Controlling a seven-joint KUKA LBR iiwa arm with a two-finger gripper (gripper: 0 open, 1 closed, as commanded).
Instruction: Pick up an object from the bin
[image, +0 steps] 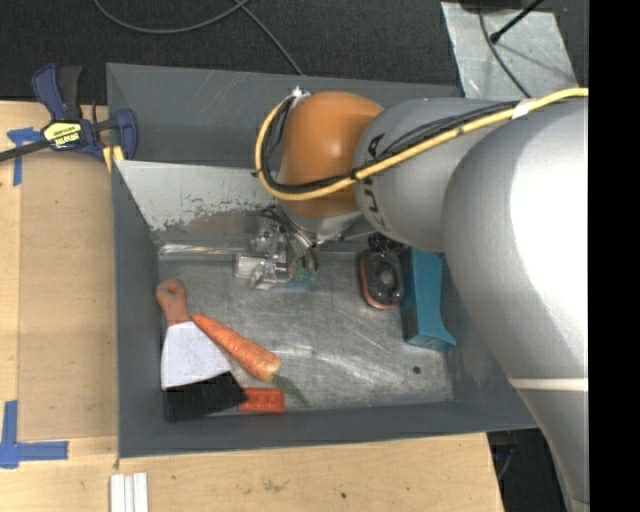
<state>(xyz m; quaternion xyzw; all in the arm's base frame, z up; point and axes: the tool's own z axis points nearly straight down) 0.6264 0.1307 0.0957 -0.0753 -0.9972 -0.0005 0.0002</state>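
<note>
The arm (520, 260) comes in from the right of the camera view, its thick links taking up that side from top to bottom. The nearest link is broad and pale grey-white. The next one, rounder and darker grey, slants leftward toward the wrist. Over the wrist sits a rounded orange cover (320, 145), its smooth dome turned toward the camera. A yellow cable (455, 128) runs along the upper side of the grey link, then loops round the left edge of the orange cover. Below the cover the gripper (277, 262) points downward, a small cluster of bare metal parts, left of centre in the view
</note>
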